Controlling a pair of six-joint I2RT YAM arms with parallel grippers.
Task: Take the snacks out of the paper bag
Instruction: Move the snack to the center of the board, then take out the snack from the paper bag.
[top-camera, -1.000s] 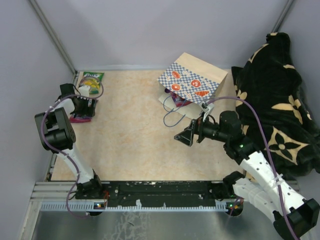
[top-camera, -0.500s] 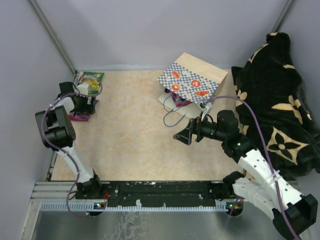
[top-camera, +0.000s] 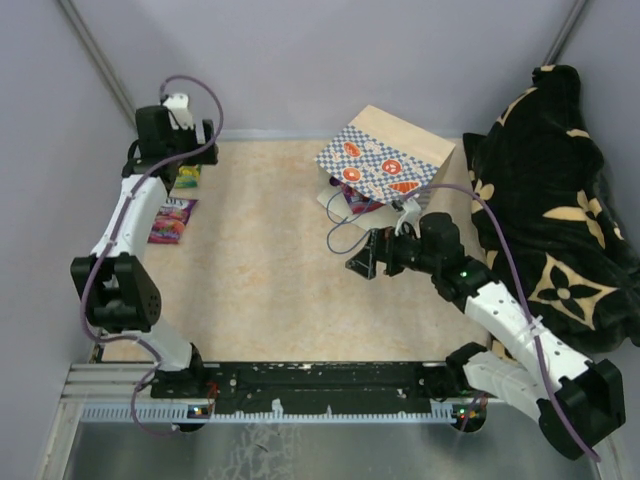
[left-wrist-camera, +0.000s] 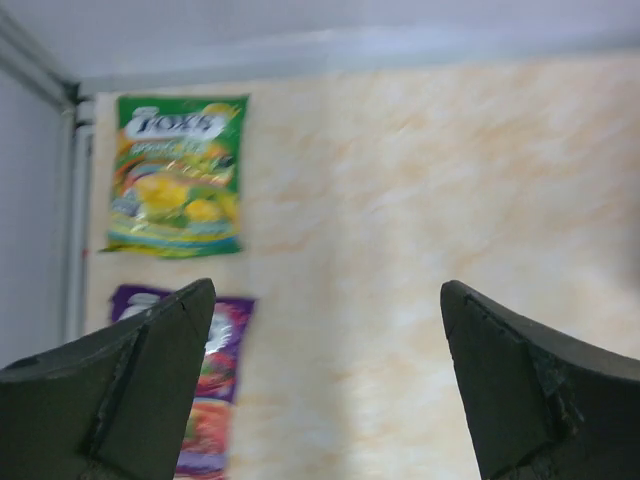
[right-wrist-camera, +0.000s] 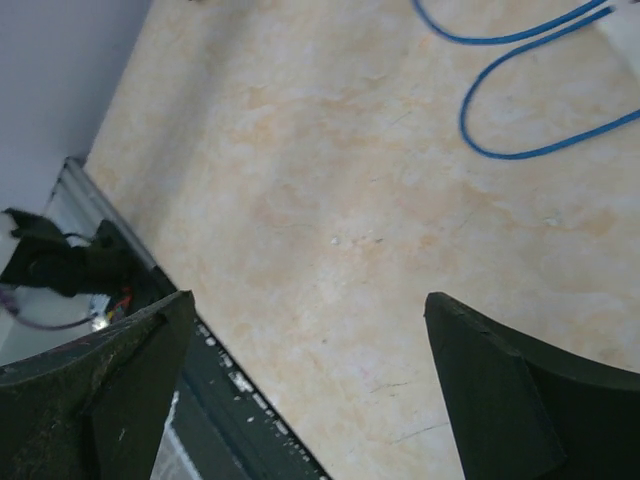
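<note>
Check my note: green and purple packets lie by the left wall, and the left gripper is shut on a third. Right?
No. The left wrist view shows the left gripper open and empty. The green packet and the purple packet do lie by the left wall.

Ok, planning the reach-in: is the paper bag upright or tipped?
Tipped over: the paper bag lies checkered face up, cord handles trailing on the table, a purple packet at its mouth.

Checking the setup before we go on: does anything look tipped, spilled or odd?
The paper bag lies on its side at far centre, mouth toward the arms, cord handles sprawled in front, a purple packet showing in its opening. A blanket is heaped at the right.
</note>
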